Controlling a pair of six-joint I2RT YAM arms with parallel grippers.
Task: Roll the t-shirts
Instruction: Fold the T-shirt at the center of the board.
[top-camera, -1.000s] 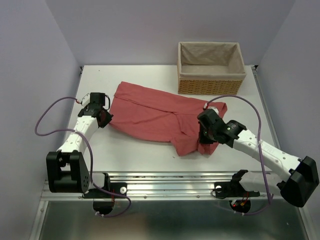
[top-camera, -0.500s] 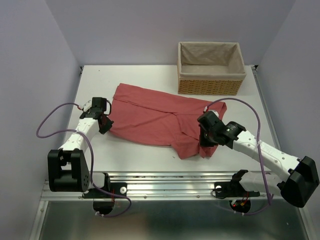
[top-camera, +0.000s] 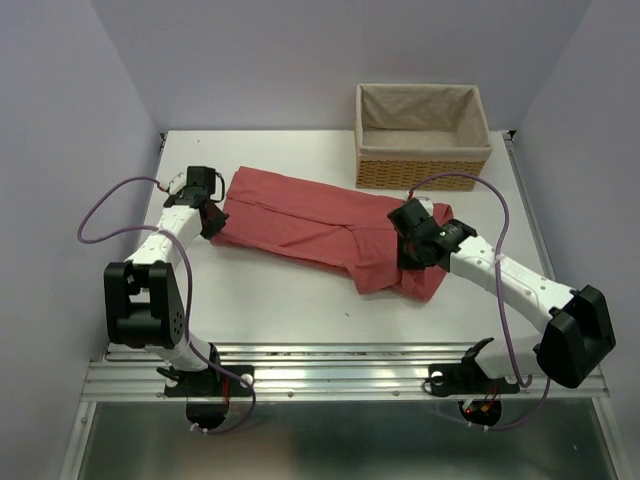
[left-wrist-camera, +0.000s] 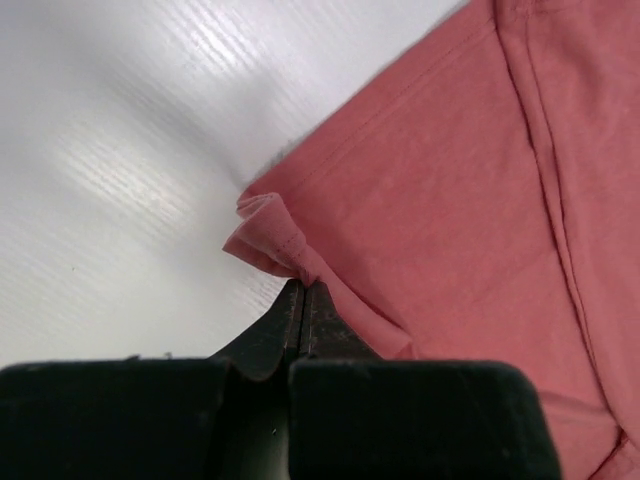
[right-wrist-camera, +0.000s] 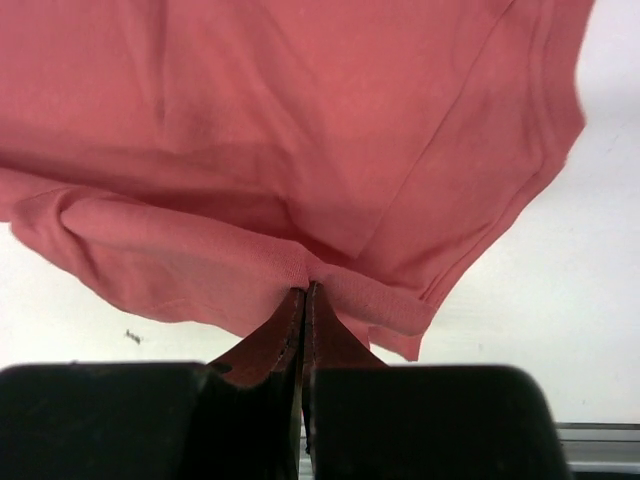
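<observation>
A salmon-red t-shirt (top-camera: 300, 215) lies folded lengthwise across the white table, running from the left to the right. My left gripper (top-camera: 213, 222) is shut on the shirt's left corner (left-wrist-camera: 262, 238), which bunches at the fingertips. My right gripper (top-camera: 409, 252) is shut on the shirt's folded right edge (right-wrist-camera: 300, 268), which bunches over the fingertips and hangs in folds past them. The shirt fills most of the right wrist view (right-wrist-camera: 300, 120) and the right half of the left wrist view (left-wrist-camera: 480, 180).
A tan cloth-lined wicker basket (top-camera: 422, 135) stands at the back right of the table (top-camera: 270, 310), just behind the shirt's right end. Purple walls close in the left and right sides. A metal rail runs along the near edge.
Both grippers have moved away from me with the shirt. The shirt's near edge has been drawn back and folded over, so the cloth is now a narrower band.
</observation>
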